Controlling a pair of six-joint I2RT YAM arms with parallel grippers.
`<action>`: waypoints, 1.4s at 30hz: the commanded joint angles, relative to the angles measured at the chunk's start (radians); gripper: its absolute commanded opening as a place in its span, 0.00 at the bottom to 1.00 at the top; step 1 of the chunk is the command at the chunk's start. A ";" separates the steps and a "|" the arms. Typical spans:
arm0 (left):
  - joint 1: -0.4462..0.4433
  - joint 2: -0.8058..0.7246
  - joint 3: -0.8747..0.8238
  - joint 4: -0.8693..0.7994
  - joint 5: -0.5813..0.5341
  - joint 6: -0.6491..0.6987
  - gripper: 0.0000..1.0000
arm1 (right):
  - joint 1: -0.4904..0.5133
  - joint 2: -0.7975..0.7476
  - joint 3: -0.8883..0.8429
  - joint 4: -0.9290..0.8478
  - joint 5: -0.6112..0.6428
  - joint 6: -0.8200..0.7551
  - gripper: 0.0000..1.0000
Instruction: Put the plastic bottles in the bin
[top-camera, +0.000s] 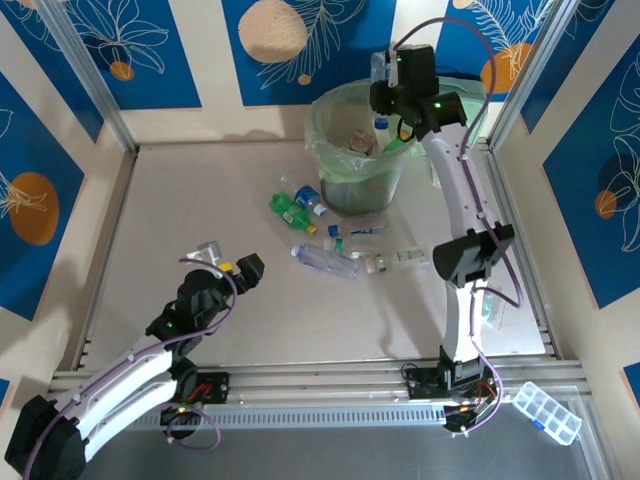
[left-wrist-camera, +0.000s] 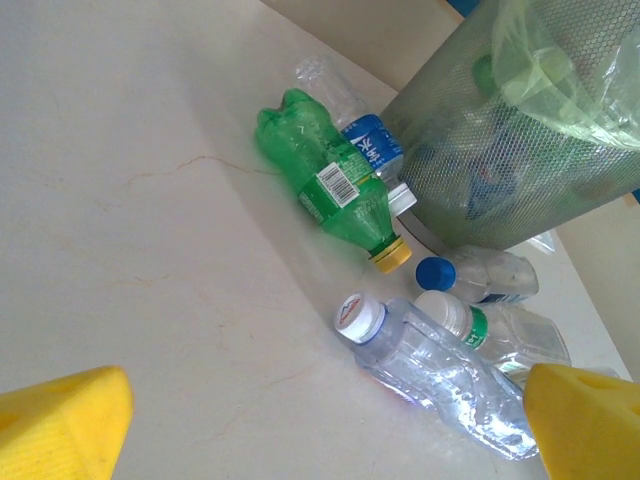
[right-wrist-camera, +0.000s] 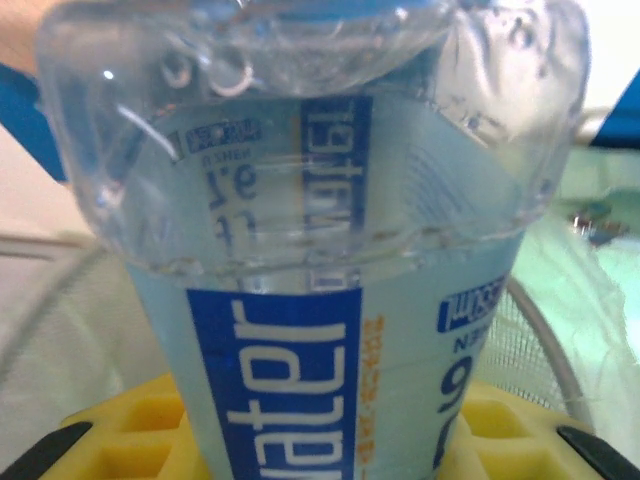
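The right gripper (top-camera: 385, 82) is pinching a clear water bottle (right-wrist-camera: 320, 250), long axis crosswise to the fingers, above the bin (top-camera: 322, 125) at its far right rim, by the far edge of the table (top-camera: 200, 200); nothing seems to be blocking a drop. The left gripper (top-camera: 228, 264), fingers spread, is facing the loose bottles (top-camera: 325, 258) mid-table
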 joint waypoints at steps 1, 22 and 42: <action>0.000 0.004 0.043 0.015 0.013 -0.006 0.99 | 0.006 0.051 0.093 -0.179 0.030 0.039 0.32; 0.000 -0.002 0.044 -0.017 -0.012 -0.025 0.99 | -0.005 0.076 0.021 -0.293 -0.093 0.082 0.58; 0.000 -0.023 0.047 -0.039 -0.043 -0.007 1.00 | -0.004 0.077 0.077 -0.180 -0.009 0.008 0.52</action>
